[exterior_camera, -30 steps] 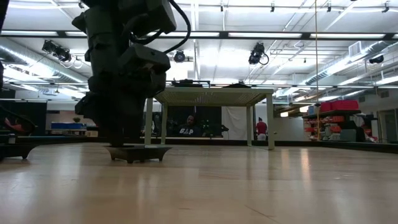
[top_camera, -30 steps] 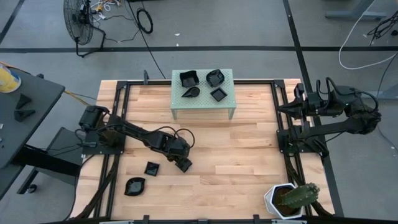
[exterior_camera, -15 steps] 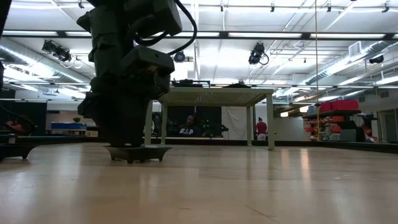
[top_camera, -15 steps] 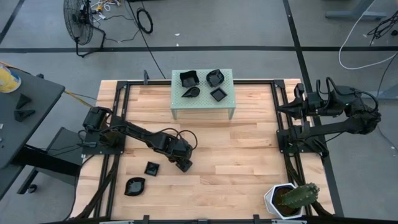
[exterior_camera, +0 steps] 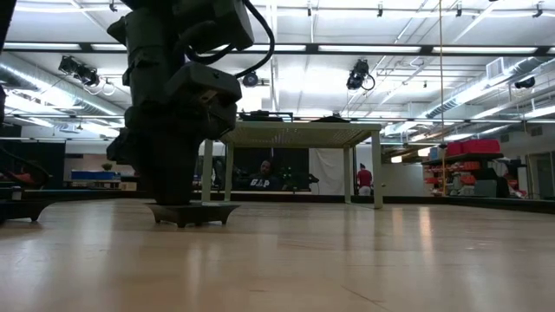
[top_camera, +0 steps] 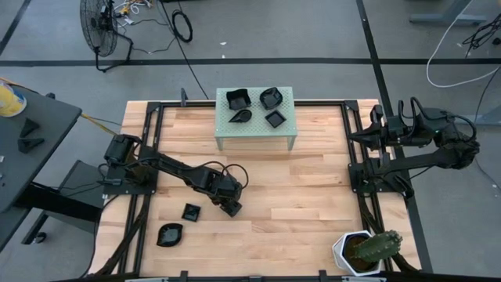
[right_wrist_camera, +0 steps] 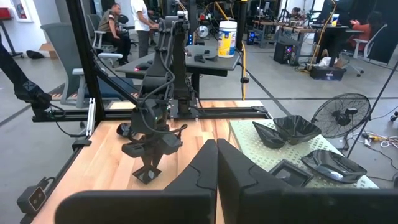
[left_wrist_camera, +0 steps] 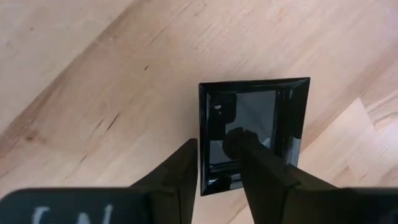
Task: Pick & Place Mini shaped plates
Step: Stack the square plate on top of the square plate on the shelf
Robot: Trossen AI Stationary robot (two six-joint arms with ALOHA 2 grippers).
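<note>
The table [top_camera: 297, 196] carries the pale green stand [top_camera: 254, 133], on which four mini plates [top_camera: 254, 107] lie. The left gripper [left_wrist_camera: 214, 165] is lowered over a square plate [left_wrist_camera: 252, 134], its rim straddled by narrowly parted fingers [left_wrist_camera: 180, 171]. The right gripper [right_wrist_camera: 216, 163] is parked at the table's right edge, fingers pressed together, empty.

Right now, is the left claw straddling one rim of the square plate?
Yes: in the left wrist view the left claw has one finger outside and one inside the rim of the square plate on the table.
</note>
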